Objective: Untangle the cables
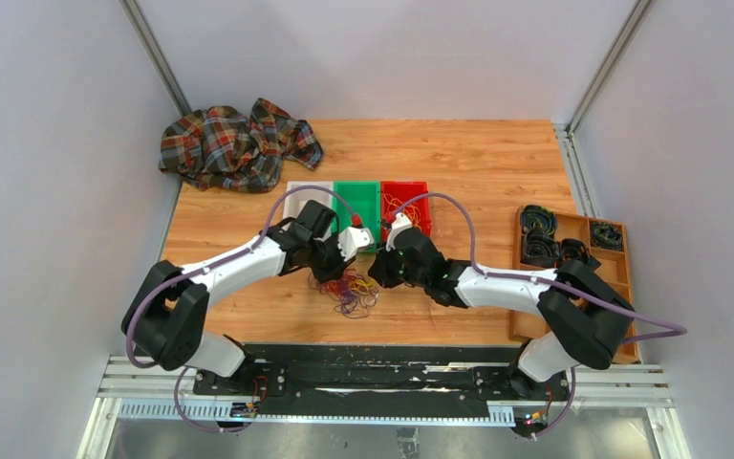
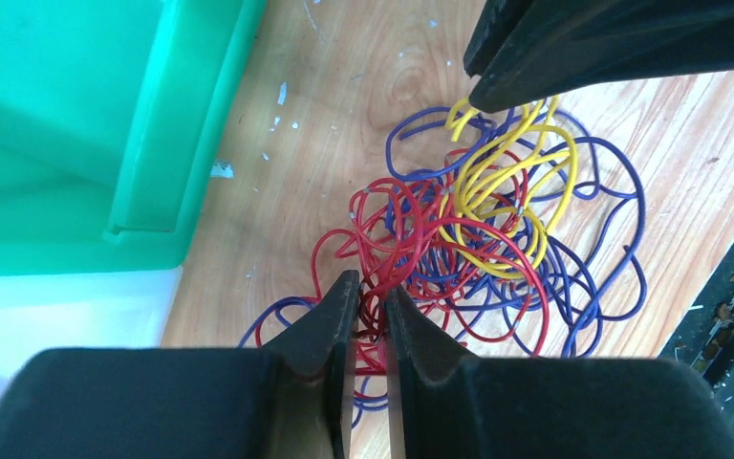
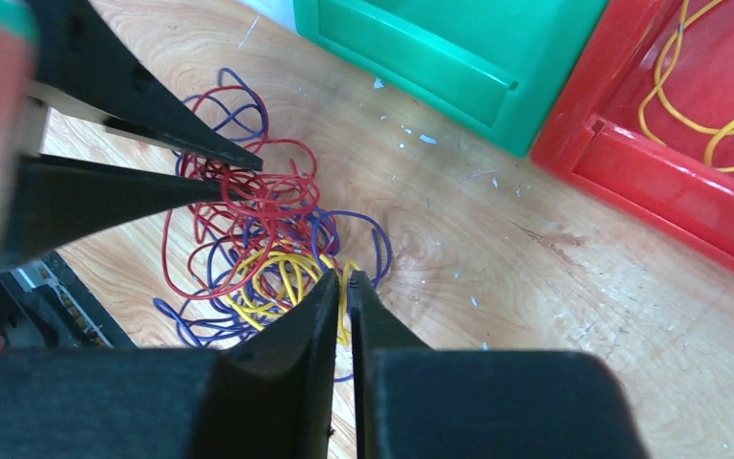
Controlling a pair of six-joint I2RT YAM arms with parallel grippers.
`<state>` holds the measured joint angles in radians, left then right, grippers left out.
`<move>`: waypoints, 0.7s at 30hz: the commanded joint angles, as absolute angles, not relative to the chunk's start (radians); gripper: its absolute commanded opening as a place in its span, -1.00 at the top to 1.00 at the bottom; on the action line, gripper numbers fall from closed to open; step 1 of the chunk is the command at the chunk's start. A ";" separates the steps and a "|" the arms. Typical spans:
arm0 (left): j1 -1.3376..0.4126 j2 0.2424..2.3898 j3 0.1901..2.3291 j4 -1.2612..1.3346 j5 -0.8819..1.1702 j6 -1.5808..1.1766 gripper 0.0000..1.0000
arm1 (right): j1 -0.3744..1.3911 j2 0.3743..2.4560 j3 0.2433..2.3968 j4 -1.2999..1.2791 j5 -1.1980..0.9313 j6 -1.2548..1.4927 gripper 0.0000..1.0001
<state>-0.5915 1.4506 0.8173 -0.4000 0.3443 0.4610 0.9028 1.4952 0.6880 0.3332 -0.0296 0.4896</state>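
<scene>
The cables (image 1: pixel 352 293) lie as one tangled heap of thin red, yellow and blue-purple wires on the wooden table, between the two grippers. In the left wrist view my left gripper (image 2: pixel 371 287) is closing on a bunch of red cable (image 2: pixel 392 234) at the heap's near edge. In the right wrist view my right gripper (image 3: pixel 344 280) is shut on a yellow cable (image 3: pixel 282 277) at the heap's edge. Both grippers are low over the heap in the top view: the left gripper (image 1: pixel 331 275) on its left, the right gripper (image 1: pixel 376 274) on its right.
White (image 1: pixel 298 194), green (image 1: pixel 357 195) and red (image 1: pixel 420 203) bins stand in a row just behind the heap; the red bin holds loose yellow wires (image 3: pixel 702 115). A plaid cloth (image 1: pixel 234 143) lies at the back left. A wooden tray (image 1: pixel 621 277) with black coils is at the right.
</scene>
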 commanded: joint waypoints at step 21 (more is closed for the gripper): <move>-0.595 1.348 0.837 -0.473 0.368 0.387 0.90 | 0.954 1.384 0.639 0.314 0.041 0.499 -0.01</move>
